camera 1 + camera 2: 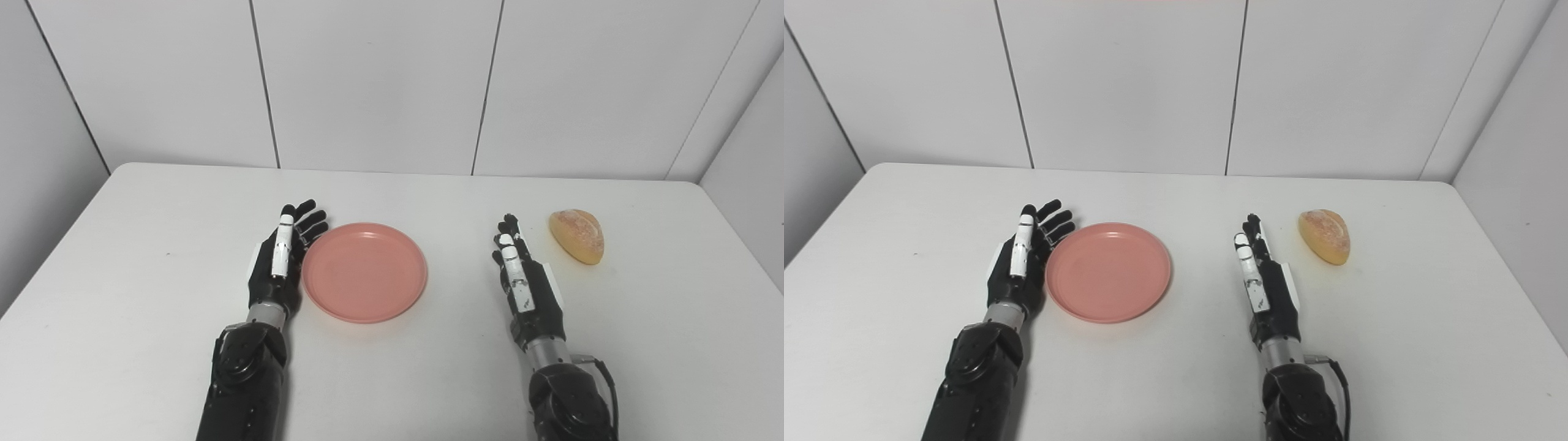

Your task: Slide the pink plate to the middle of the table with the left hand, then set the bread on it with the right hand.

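Observation:
The pink plate (365,271) lies on the white table (122,245), a little left of the middle. My left hand (283,257) is open, fingers straight, standing on edge against the plate's left rim. The bread (577,235), a golden roll, lies on the table at the right. My right hand (523,278) is open and empty, fingers straight, just left of the bread and apart from it. The plate also shows in the right eye view (1108,271), as does the bread (1325,236).
White wall panels (367,79) close the table's far side and both flanks. Bare tabletop lies between the plate and my right hand and along the front edge.

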